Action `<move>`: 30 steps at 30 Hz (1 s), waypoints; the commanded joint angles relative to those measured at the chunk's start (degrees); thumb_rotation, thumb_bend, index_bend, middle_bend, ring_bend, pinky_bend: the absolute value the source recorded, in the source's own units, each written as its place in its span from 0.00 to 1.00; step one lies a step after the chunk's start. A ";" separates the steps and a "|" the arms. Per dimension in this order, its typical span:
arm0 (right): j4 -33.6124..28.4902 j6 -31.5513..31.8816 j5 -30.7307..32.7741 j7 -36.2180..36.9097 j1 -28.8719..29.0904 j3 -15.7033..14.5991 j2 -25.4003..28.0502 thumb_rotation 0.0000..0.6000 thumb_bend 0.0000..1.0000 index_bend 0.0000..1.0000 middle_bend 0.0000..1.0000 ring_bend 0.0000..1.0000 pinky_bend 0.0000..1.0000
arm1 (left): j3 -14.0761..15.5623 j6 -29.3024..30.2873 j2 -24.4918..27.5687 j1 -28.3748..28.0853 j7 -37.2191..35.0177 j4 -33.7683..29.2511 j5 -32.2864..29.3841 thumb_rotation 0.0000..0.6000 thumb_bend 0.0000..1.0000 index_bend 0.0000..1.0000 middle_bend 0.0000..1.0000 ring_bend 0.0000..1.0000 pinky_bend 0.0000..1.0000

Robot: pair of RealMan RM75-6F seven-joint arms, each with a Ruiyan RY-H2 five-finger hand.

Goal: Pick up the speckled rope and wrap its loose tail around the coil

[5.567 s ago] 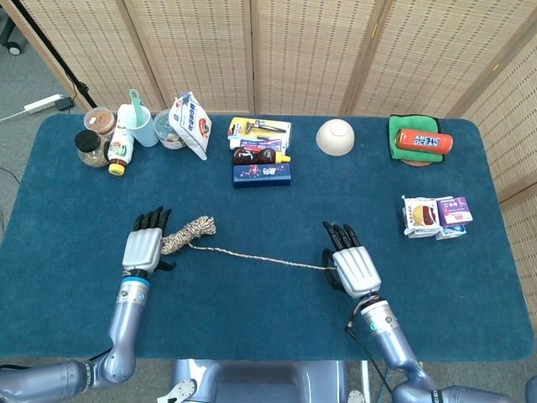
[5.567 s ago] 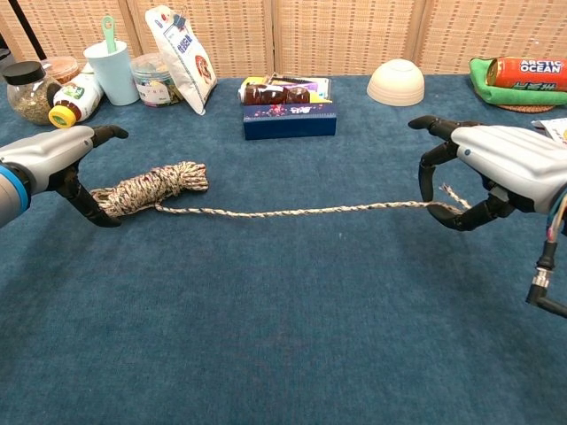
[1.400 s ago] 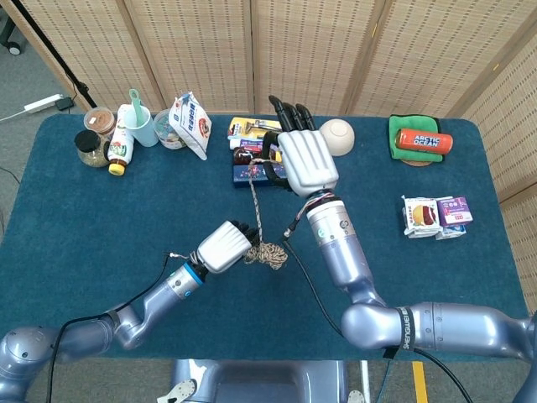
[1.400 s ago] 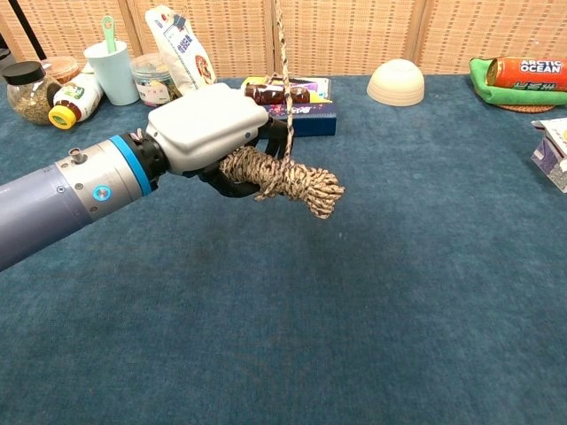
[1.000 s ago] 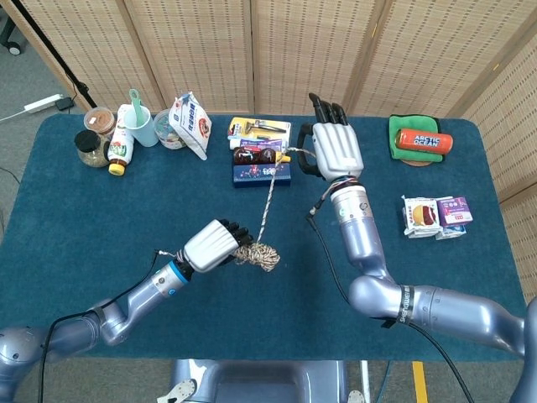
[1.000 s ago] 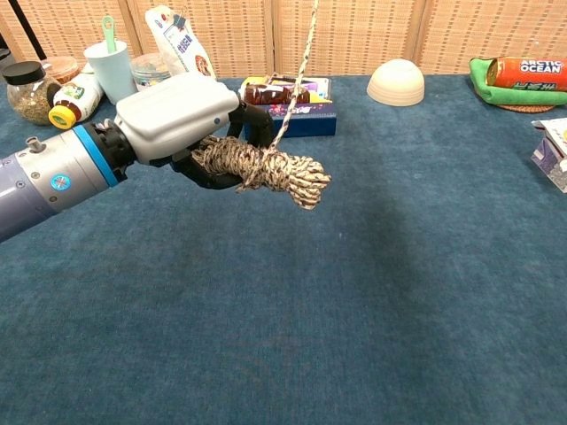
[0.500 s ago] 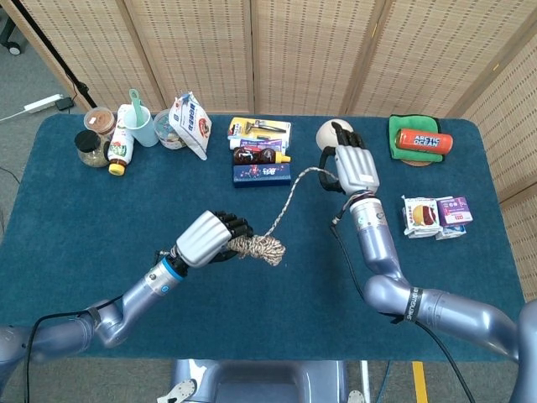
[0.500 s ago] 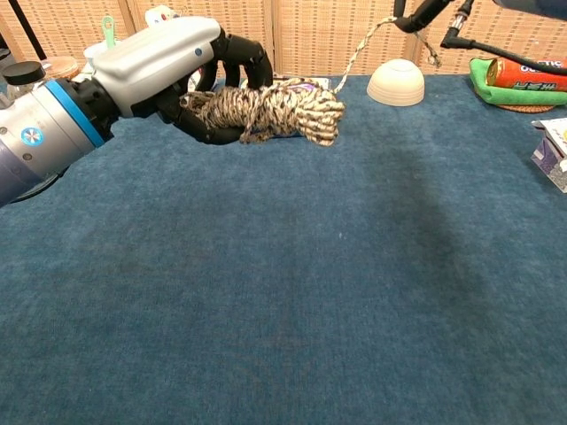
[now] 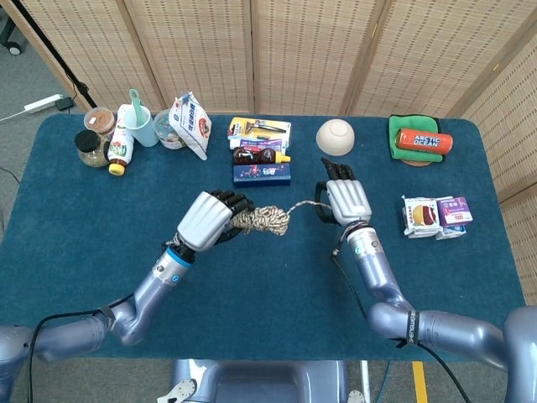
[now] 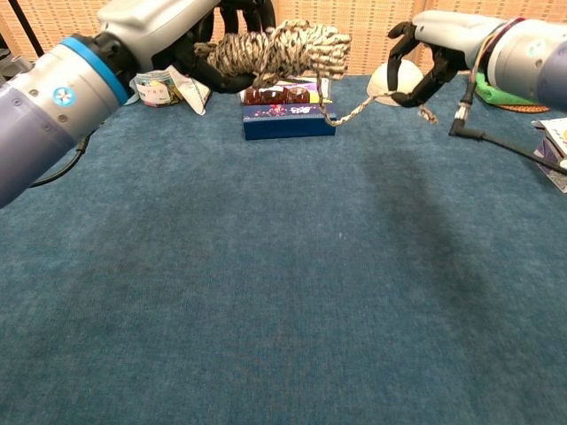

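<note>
The speckled rope coil point(image 9: 262, 220) point(image 10: 282, 48) is lifted well above the blue table, gripped at one end by my left hand point(image 9: 211, 221) point(image 10: 190, 35). A short loose tail point(image 9: 302, 204) point(image 10: 363, 107) hangs from the coil's right side and runs across to my right hand point(image 9: 344, 201) point(image 10: 436, 55), which pinches it near its frayed end. In the chest view the tail sags slightly between both hands. The two hands are close together, at about the same height.
A dark blue box point(image 9: 262, 173) point(image 10: 289, 119) lies behind the hands, with a white bowl point(image 9: 335, 137) point(image 10: 394, 81) to its right. Jars, a cup and a snack bag point(image 9: 190, 123) stand at the back left. Small cartons point(image 9: 435, 217) sit at the right edge.
My left hand has raised the coil higher and moved it farther from the body. My right hand has come down and toward the coil, shortening the free tail between them.
</note>
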 commanded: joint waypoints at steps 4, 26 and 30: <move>-4.91 3.74 -3.84 -3.31 -2.28 -3.15 0.21 1.00 0.56 0.72 0.00 0.00 0.00 | -3.12 -0.91 -2.58 -1.32 6.58 -0.77 -3.09 1.00 0.38 0.65 0.53 0.53 0.67; -25.04 12.96 -21.10 -4.33 -10.89 -9.57 4.43 1.00 0.56 0.73 0.00 0.00 0.00 | -6.91 0.04 -10.35 -3.76 19.31 2.81 -7.51 1.00 0.38 0.69 0.53 0.54 0.67; -27.13 15.17 -23.76 -4.07 -12.70 -10.09 4.38 1.00 0.56 0.73 0.00 0.00 0.00 | -7.31 0.45 -12.08 -3.81 21.33 4.37 -8.64 1.00 0.38 0.69 0.53 0.54 0.67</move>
